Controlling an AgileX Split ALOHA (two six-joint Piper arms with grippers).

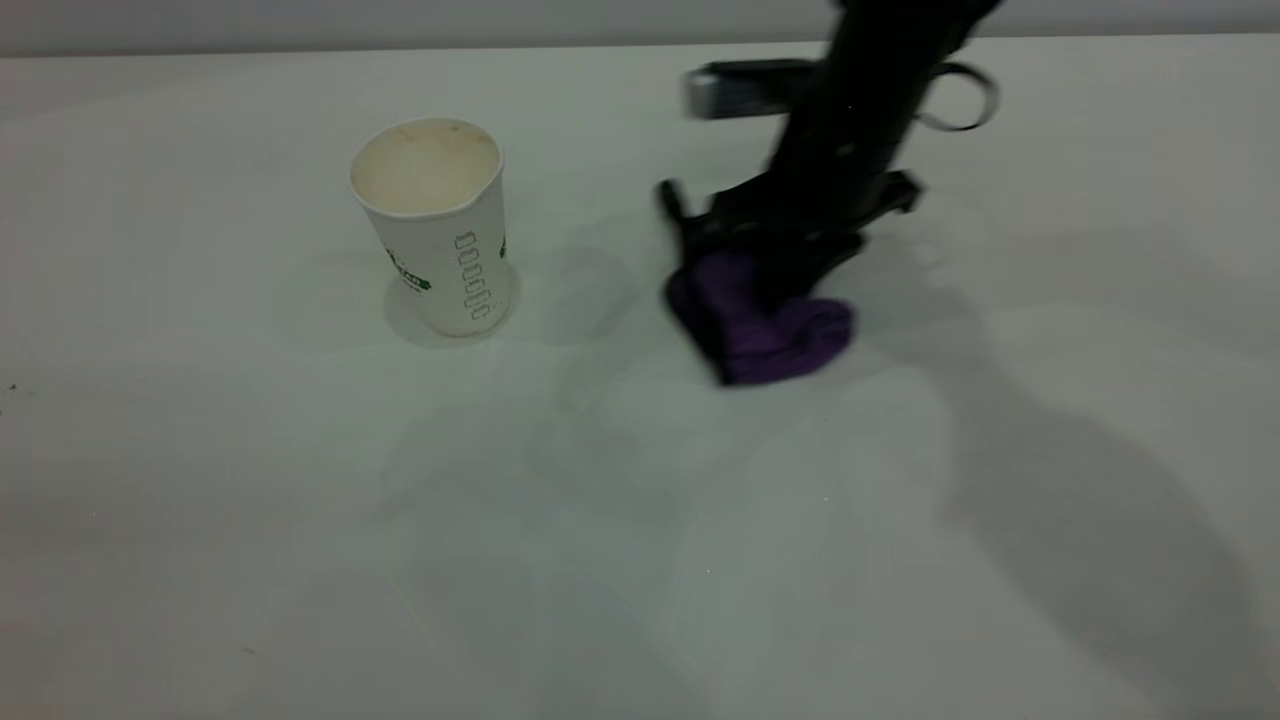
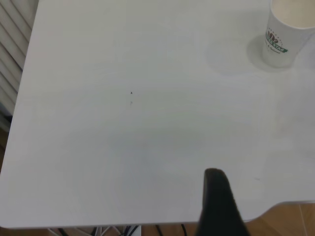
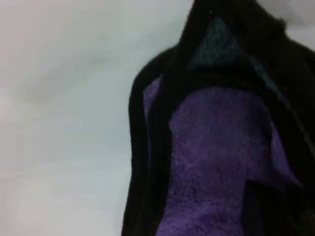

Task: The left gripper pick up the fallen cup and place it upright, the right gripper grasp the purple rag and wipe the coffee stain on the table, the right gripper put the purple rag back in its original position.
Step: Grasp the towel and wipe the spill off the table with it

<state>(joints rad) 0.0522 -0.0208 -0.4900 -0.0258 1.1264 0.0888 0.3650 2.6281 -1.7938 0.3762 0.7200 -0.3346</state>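
The cup (image 1: 437, 225) stands upright on the table (image 1: 640, 560), left of the middle, with its cream inside facing up. It also shows in the left wrist view (image 2: 288, 34), far from my left gripper (image 2: 219, 201), which is off the exterior view near the table's edge. My right gripper (image 1: 762, 268) is shut on the purple rag (image 1: 785, 335) and presses it down on the table to the right of the cup. In the right wrist view the purple rag (image 3: 211, 162) fills the right half of the picture between black parts. No coffee stain shows; the rag covers that spot.
A tiny black speck (image 2: 131, 92) lies on the table (image 2: 123, 147). The table's edge and corner run close to my left gripper, with wooden floor (image 2: 295, 219) beyond. The right arm casts a broad shadow (image 1: 1080, 500) on the table.
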